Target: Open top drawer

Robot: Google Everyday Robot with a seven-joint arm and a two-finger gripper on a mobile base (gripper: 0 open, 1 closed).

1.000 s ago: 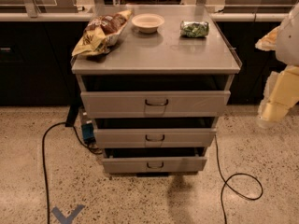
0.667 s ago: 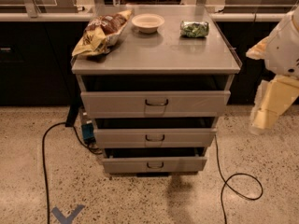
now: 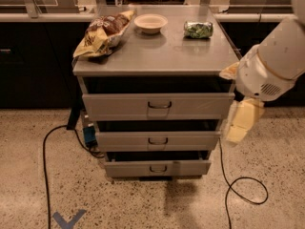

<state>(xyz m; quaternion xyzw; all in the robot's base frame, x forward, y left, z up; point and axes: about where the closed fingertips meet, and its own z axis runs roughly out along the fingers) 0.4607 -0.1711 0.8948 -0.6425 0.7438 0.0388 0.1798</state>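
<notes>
The top drawer (image 3: 119, 106) is the widest grey front of three in a grey metal cabinet, with a small dark wire handle (image 3: 159, 104) at its centre. A dark gap shows above it under the cabinet top. My arm enters from the right edge, and the gripper (image 3: 240, 123) hangs as a pale cream shape just off the drawer's right end, to the right of the handle and apart from it.
On the cabinet top (image 3: 162, 51) lie a chip bag (image 3: 102, 32), a white bowl (image 3: 150, 23) and a green can (image 3: 198, 29). Two narrower drawers (image 3: 157, 140) (image 3: 157, 168) sit below. Black cables (image 3: 45, 166) (image 3: 243, 190) trail on the speckled floor at both sides. Dark counters run behind.
My arm and gripper have moved left, from the right edge of the view toward the right end of the top drawer. The drawers have not moved.
</notes>
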